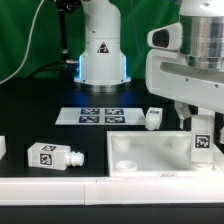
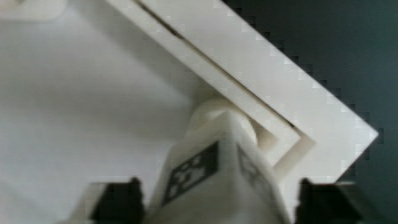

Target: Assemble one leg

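A white leg (image 1: pixel 201 141) with a black-and-white tag stands upright in the corner of the white tabletop (image 1: pixel 150 152) at the exterior view's right. My gripper (image 1: pixel 197 128) straddles its upper part. In the wrist view the leg (image 2: pixel 215 165) runs from between my dark fingers (image 2: pixel 118 200) to the tabletop's raised corner rim (image 2: pixel 267 95). A narrow gap shows between each finger and the leg, so the jaws are open around it. A second leg (image 1: pixel 52 155) lies on the table at the left. A third (image 1: pixel 153 118) lies behind the tabletop.
The marker board (image 1: pixel 100 115) lies behind the tabletop, before the robot base (image 1: pixel 103 60). Another white part (image 1: pixel 2 147) shows at the exterior view's left edge. A white ledge runs along the table's front.
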Controlling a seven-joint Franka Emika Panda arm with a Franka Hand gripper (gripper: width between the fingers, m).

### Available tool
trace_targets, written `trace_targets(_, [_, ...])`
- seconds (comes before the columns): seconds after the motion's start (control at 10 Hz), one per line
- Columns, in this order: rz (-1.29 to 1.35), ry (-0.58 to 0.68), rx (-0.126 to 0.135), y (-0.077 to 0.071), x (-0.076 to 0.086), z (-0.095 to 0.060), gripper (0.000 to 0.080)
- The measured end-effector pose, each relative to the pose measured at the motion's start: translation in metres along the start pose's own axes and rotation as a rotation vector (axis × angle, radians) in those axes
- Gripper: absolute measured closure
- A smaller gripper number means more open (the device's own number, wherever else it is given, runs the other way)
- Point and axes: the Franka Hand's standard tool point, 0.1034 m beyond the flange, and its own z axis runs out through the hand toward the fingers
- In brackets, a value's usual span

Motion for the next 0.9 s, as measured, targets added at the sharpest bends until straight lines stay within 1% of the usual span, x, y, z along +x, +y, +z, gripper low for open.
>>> trace_targets(0.1, [0.071, -0.001, 0.000, 0.0000, -0.0002, 0.0003, 0.0466])
trace_targets(0.2, [0.122, -0.002, 0.001, 0.0000, -0.0003, 0.0003, 0.0518])
trace_targets(0.4, [0.278, -0.003, -0.002, -0.0002, -0.0010, 0.0006, 0.0518])
trace_targets(0.5, [0.382, -0.012, -0.021, -0.0018, -0.0031, 0.0010, 0.0518])
trace_targets(0.7, [0.575, -0.014, -0.029, -0.0043, -0.0026, 0.0015, 0.0518])
trace_targets(0.8, [0.654, -0.013, -0.030, -0.0047, -0.0037, 0.0018, 0.0517])
trace_targets(0.9, [0.762, -0.017, -0.019, -0.0071, -0.0045, 0.0023, 0.0517])
